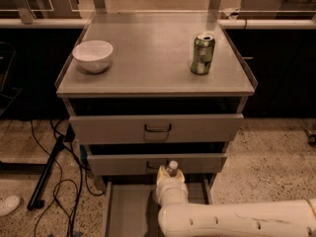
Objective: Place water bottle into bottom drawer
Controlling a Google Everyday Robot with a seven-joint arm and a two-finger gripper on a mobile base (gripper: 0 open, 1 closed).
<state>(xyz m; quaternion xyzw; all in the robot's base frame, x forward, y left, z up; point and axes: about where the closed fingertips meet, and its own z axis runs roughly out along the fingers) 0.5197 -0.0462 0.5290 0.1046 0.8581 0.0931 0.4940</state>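
1. Bottle (pixel 172 167): upright. Only the cap and neck show, over the rear of the open bottom drawer (pixel 127 209).
2. Gripper (pixel 170 181): at the bottle, low over the drawer. It grips the bottle.
3. Risk: the cap sits close to the middle drawer (pixel 118 165) front, so rearward travel may cause a strike.
4. Risk: a tilted release would probably topple the tall bottle.
5. Can (pixel 202 53): well apart, no hazard.

1. Slim clear plastic water bottle (pixel 172 170) with white cap, upright, only its top showing, clasped in the cream gripper (pixel 170 180) above the drawer.
2. Grey metal bottom drawer (pixel 126 209) — pulled open, flat floor, thin side walls.
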